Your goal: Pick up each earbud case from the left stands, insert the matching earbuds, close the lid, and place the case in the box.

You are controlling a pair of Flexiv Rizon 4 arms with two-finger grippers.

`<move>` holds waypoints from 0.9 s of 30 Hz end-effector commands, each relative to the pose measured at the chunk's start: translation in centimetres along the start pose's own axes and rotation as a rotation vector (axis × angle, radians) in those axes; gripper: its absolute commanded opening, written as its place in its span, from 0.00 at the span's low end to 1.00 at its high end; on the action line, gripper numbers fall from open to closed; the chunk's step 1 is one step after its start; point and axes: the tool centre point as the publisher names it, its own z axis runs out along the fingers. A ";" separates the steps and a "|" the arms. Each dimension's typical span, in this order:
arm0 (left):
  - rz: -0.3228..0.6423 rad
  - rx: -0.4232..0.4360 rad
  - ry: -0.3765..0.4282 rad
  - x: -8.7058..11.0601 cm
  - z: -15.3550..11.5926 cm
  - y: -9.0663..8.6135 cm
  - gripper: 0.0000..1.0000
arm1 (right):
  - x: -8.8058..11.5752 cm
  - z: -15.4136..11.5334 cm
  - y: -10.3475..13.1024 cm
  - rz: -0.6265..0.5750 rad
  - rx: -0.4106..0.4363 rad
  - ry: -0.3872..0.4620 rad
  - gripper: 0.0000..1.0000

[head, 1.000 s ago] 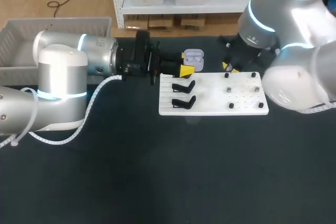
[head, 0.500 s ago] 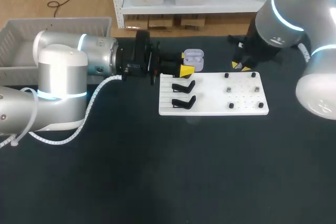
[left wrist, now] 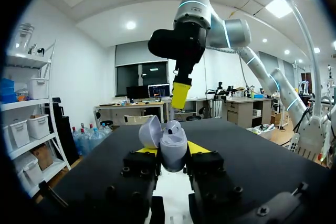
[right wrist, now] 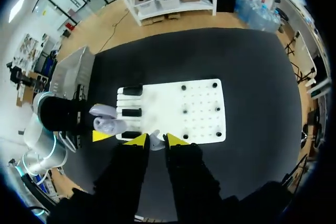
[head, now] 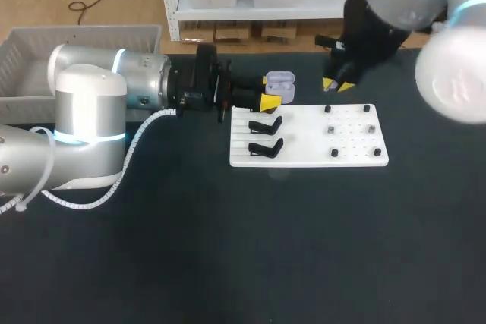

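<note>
Your left pincer [head: 272, 93], upper middle of the head view, clamps the open case [head: 280, 80]. Your right pincer [head: 336, 86], upper right, pinches a white earbud [right wrist: 155, 141].

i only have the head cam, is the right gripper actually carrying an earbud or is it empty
Observer: It's carrying one. The right wrist view shows a small white earbud pinched between the right gripper's two yellow tips.
Operator: ok and the case, is the lid open enough
Observer: The left wrist view shows the earbud case clamped in the left gripper, with its lid swung fully back and the inside exposed.
Operator: am i lined up over it
Observer: Not yet. In the right wrist view the case sits off to one side of the right gripper's tips, not under them.
</note>
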 end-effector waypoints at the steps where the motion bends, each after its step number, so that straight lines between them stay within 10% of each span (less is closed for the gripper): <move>1: 0.000 -0.003 0.000 0.0 0.0 -0.1 0.00 | -0.3 -0.2 1.1 -0.020 -0.012 0.165 0.00; 15: 0.000 -0.003 0.000 0.0 0.0 -0.1 0.00 | 0.3 -0.4 5.4 -0.110 0.013 0.190 0.00; 27: 0.000 -0.003 0.000 0.0 0.0 -0.1 0.00 | -0.1 0.2 6.8 -0.124 0.014 0.048 0.00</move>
